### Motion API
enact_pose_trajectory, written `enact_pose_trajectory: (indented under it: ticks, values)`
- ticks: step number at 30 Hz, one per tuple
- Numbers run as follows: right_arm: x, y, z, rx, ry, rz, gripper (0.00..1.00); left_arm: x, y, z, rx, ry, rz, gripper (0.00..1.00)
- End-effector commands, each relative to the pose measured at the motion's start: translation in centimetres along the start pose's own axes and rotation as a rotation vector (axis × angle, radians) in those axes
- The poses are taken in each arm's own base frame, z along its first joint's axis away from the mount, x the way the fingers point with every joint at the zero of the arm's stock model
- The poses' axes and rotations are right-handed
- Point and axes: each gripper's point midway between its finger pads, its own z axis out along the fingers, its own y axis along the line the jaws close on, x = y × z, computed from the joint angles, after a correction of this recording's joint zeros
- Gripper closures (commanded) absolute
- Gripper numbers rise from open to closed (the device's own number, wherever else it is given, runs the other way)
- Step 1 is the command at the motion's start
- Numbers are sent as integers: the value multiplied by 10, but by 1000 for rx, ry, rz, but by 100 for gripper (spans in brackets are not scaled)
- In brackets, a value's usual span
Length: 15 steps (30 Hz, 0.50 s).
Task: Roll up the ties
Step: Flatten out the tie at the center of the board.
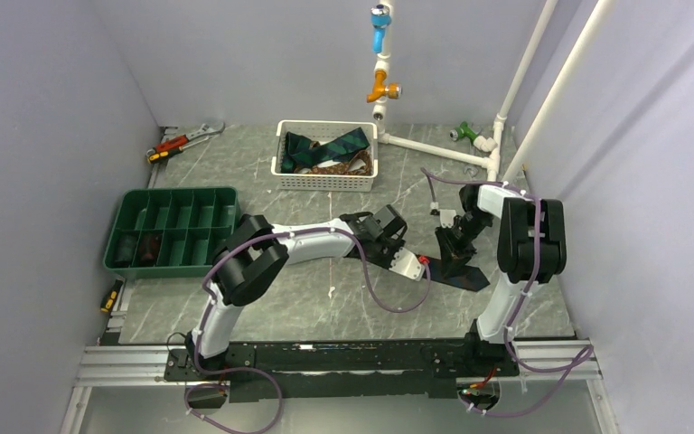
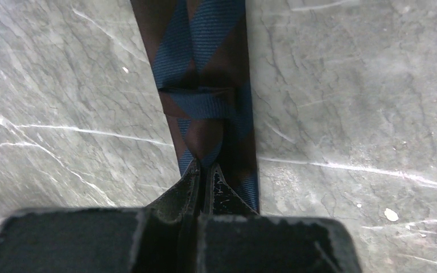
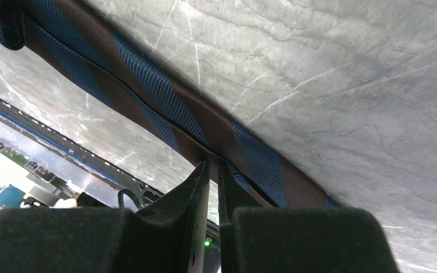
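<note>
A brown tie with blue diagonal stripes lies on the marble table right of centre, its point toward the near right. In the left wrist view the tie lies seam side up with its keeper loop showing. My left gripper is shut, its tips pinching the tie's narrow tail end, which comes through the keeper loop. My right gripper is closed to a thin slit on the edge of the tie. More ties lie in the white basket.
The white basket stands at the back centre. A green divided tray is on the left, with a wrench behind it. White pipes run along the back right. A yellow-handled tool lies at the left edge.
</note>
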Motion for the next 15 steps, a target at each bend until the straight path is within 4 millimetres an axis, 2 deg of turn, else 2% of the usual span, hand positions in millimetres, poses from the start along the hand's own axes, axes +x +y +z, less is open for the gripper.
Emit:
enact_pose_trajectory:
  ticks: [1,9,15]
  values:
    - [-12,-11,10,52,7,-11,87,-27,16,-3,-31,-85,-14,98]
    - [-18,-10,8,60,2,-33,87,-40,14,-1,-4,-150,-14,98]
    - [-19,-6,7,46,0,-42,85,-34,3,10,43,-136,4,93]
